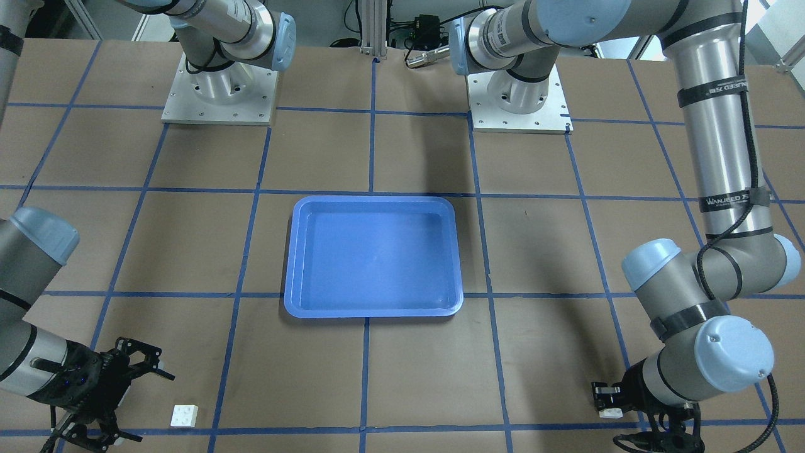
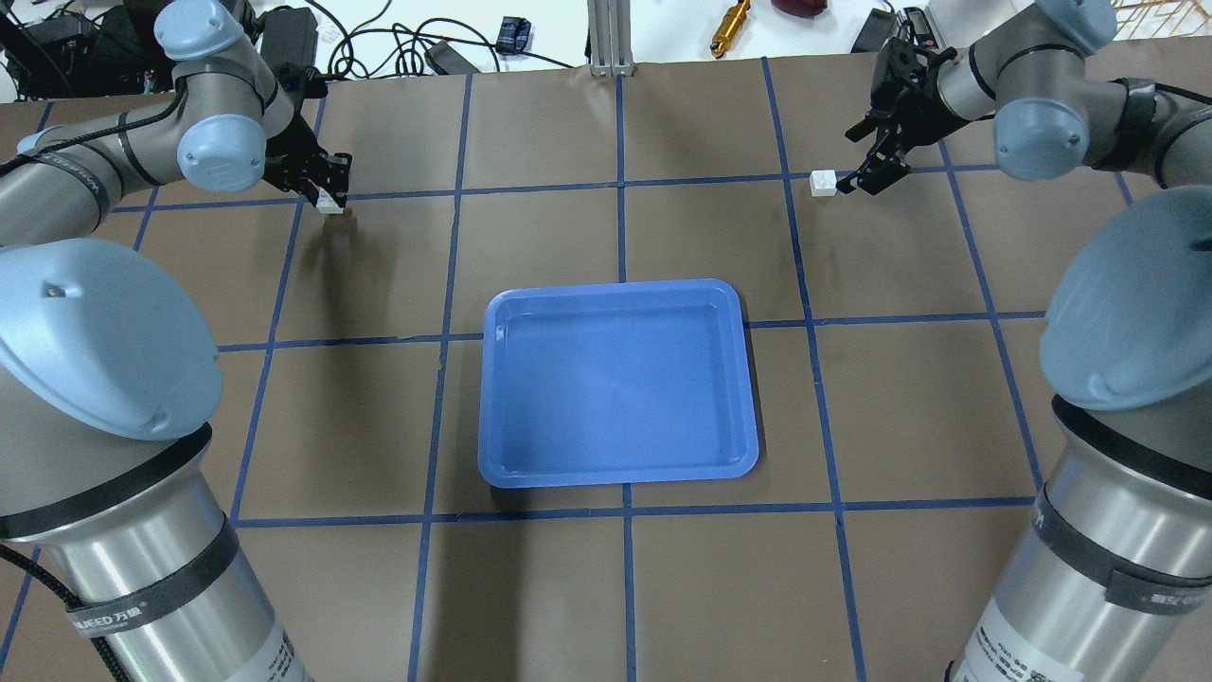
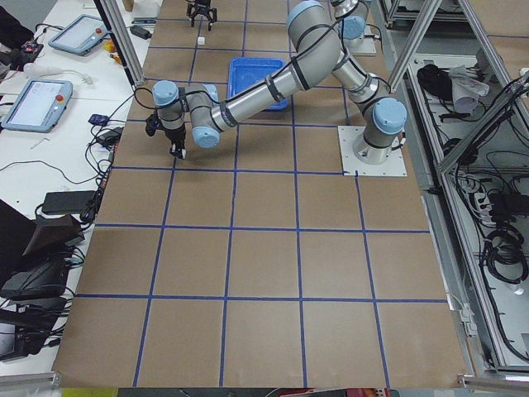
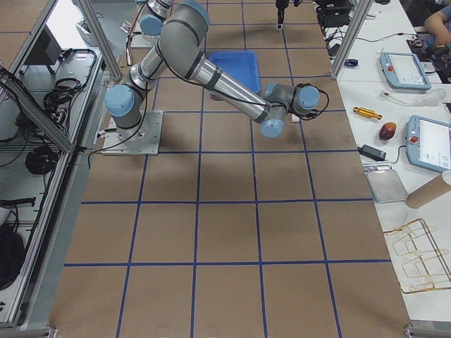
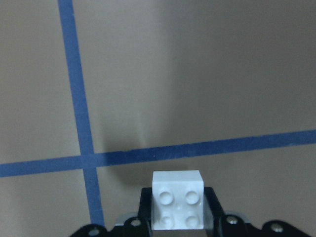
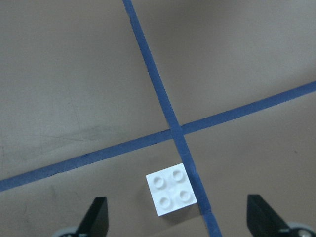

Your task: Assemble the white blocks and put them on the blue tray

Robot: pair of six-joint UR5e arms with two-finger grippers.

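Observation:
The blue tray [image 1: 371, 201] lies empty at the table's middle; it also shows in the overhead view [image 2: 615, 287]. My left gripper [image 2: 329, 192] is shut on one white block [image 5: 177, 202], low over the table far left of the tray [image 1: 609, 412]. I cannot tell whether that block touches the table. The other white block [image 6: 171, 189] sits on the table by a tape crossing [image 2: 823, 182] [image 1: 184, 415]. My right gripper [image 2: 860, 159] is open, with its jaws wide apart, just beside this block [image 6: 180, 228] and not touching it.
Blue tape lines form a grid on the brown table. The two arm bases [image 1: 219, 94] [image 1: 519, 94] stand at the robot's side. Cables and a brass tool [image 2: 731, 19] lie beyond the far table edge.

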